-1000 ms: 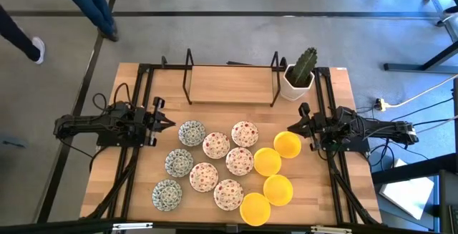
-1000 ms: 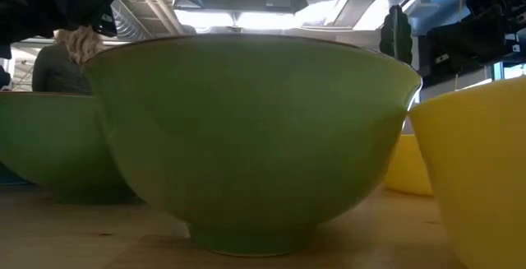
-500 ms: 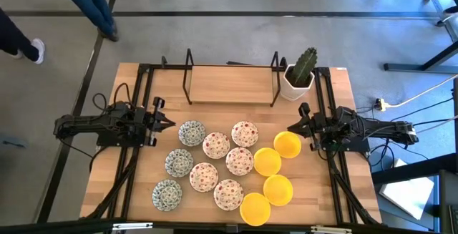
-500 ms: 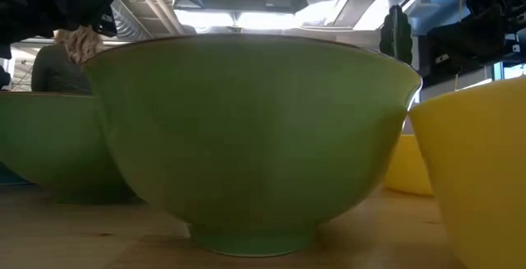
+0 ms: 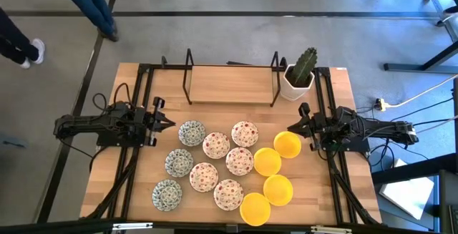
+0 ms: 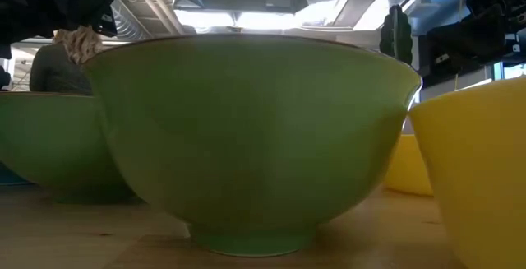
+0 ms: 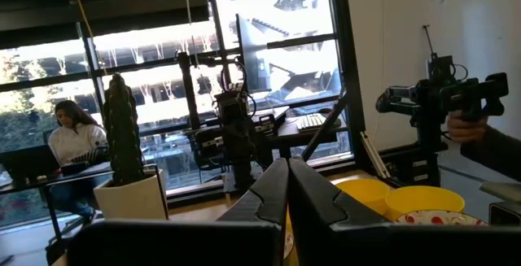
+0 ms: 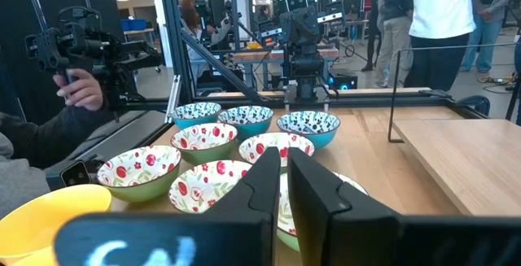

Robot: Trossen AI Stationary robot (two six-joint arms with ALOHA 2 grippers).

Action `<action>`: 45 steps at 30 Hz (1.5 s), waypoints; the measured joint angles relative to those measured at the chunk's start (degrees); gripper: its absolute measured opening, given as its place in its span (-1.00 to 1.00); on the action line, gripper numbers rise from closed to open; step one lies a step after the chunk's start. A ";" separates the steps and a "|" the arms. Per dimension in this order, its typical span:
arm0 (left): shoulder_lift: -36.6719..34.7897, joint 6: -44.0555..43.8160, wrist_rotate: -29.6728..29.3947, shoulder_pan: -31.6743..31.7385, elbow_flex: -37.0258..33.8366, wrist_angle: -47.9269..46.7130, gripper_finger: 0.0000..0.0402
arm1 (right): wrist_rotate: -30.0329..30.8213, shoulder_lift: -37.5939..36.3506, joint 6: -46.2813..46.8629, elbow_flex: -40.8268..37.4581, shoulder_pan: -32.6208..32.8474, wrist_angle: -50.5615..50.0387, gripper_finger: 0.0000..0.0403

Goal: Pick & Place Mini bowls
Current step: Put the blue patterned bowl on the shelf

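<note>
Nothing has shifted in the last second: the mini bowls (image 5: 227, 169) still cluster in front of the cactus pot (image 5: 299, 82), flanked by the left gripper (image 5: 166, 124) and right gripper (image 5: 291, 125), jaws pinched together, empty, so picking hasn't begun.

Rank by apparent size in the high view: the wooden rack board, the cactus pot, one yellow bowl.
1. Wooden rack board, by far the largest.
2. Cactus pot and yellow bowl: similar footprints from above, too close to rank.
</note>
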 joint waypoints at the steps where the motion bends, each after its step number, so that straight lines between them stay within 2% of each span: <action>1: 0.00 0.00 0.00 0.00 -0.01 -0.01 -0.96 | 0.00 0.00 0.00 0.00 0.00 0.00 -0.86; 11: 0.00 -0.26 0.00 -0.01 0.00 1.03 -0.98 | 0.02 -0.01 -0.06 0.00 0.00 0.61 -0.86; 18: 0.00 -5.92 0.02 0.00 -0.01 1.47 -0.98 | 0.12 -0.01 -1.30 -0.02 0.00 0.17 -0.86; 25: 0.00 -5.50 -0.05 0.00 -0.01 1.69 -0.98 | 0.11 -0.01 -1.46 -0.02 0.02 0.17 -0.86; 27: 0.17 -3.68 -0.60 0.00 0.03 4.49 -0.98 | 0.10 -0.01 -1.49 -0.02 0.02 0.17 -0.86; 31: 1.59 -4.13 -8.58 -0.02 3.97 3.29 -0.99 | 0.08 -0.01 -2.57 -0.02 0.02 0.17 -0.86; 34: 5.14 -4.19 -13.74 -0.02 9.07 -2.11 -0.99 | 0.10 -0.01 -4.21 -0.02 0.02 0.17 -0.86; 40: 17.28 -5.18 -17.29 -0.02 20.84 -11.70 -0.98 | 0.10 -0.01 -4.72 -0.02 0.01 0.17 -0.86; 45: 28.55 -6.55 -26.11 0.00 29.12 -21.84 -0.98 | 0.08 -0.01 -4.52 -0.02 0.00 0.17 -0.86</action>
